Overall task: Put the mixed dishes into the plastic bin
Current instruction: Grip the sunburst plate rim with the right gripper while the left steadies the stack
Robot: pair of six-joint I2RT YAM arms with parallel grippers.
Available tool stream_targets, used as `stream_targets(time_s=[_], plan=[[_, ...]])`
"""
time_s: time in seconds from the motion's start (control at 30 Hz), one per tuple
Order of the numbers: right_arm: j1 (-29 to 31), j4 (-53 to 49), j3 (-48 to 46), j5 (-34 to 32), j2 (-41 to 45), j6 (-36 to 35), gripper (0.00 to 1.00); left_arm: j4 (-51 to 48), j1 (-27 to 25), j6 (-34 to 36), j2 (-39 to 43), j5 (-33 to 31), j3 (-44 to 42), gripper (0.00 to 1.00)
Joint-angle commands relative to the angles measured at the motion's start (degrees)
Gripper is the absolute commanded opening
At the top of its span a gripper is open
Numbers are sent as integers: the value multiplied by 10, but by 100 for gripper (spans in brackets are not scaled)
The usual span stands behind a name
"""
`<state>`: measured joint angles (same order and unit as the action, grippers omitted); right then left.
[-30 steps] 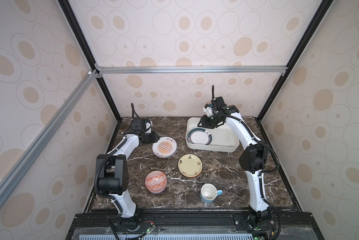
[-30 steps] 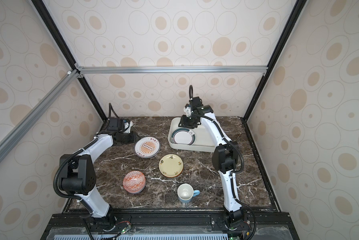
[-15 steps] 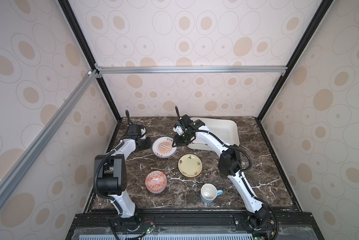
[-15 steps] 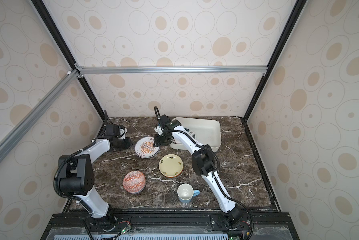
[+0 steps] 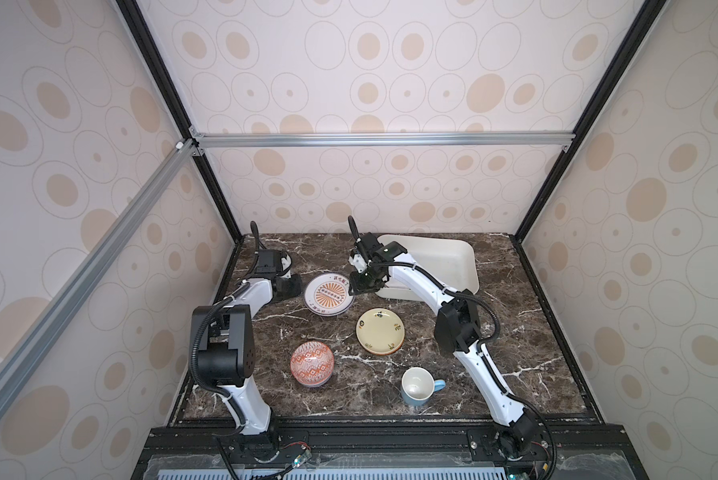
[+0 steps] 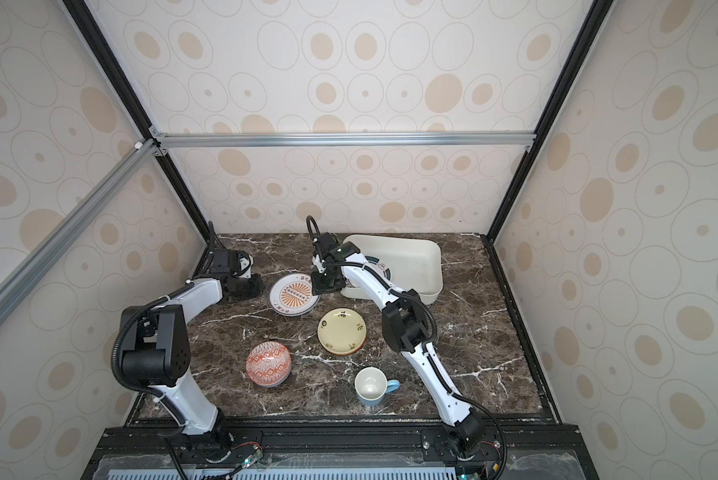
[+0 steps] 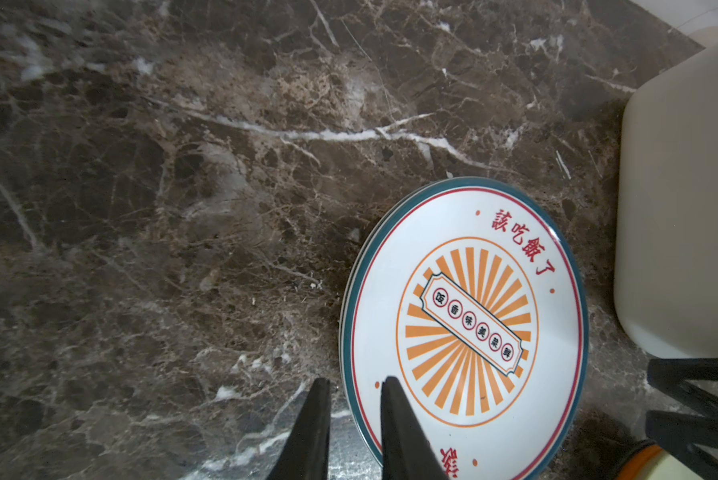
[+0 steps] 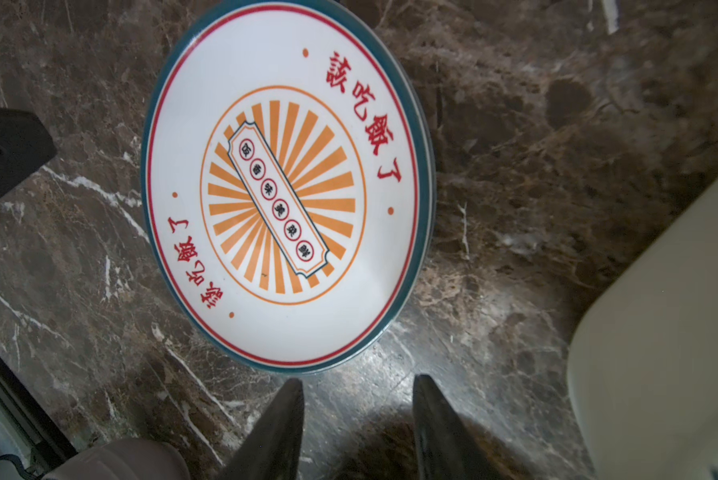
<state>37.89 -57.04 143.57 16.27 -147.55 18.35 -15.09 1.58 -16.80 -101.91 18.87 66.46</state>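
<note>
Left claw [image 7: 355, 380]: narrow, empty, beside the sunburst plate's left rim.
Right claw [image 8: 358, 379]: open, empty, beside the plate's right rim.

Wide bare marble lies on the table's [image 5: 532, 340] right side. The orange-rayed plate [image 5: 328, 293] is boxed in: left gripper [image 7: 355, 384] just off 1 rim, right gripper [image 8: 357, 382] filling the gap to the bin [image 5: 469, 259], yellow plate [image 5: 380, 331] near in front. The right arm [image 5: 415, 279] crosses the bin's near wall; its far half stands open from above.
</note>
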Motion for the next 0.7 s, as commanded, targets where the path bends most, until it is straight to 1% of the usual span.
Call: stream_targets(time_s=[0.0, 0.23, 0.47, 0.67], plan=[[2, -1, -1, -21, -26, -7, 46, 14, -3, -9, -11, 9, -3, 23], [3, 3, 2, -24, -38, -11, 46, 18, -12, -14, -31, 11, 3, 22], [-2, 3, 1, -25, -38, -13, 46, 19, -22, -14, -50, 8, 10, 19], [-10, 4, 1, -15, -36, -10, 46, 21, -30, -15, -74, 8, 15, 18]])
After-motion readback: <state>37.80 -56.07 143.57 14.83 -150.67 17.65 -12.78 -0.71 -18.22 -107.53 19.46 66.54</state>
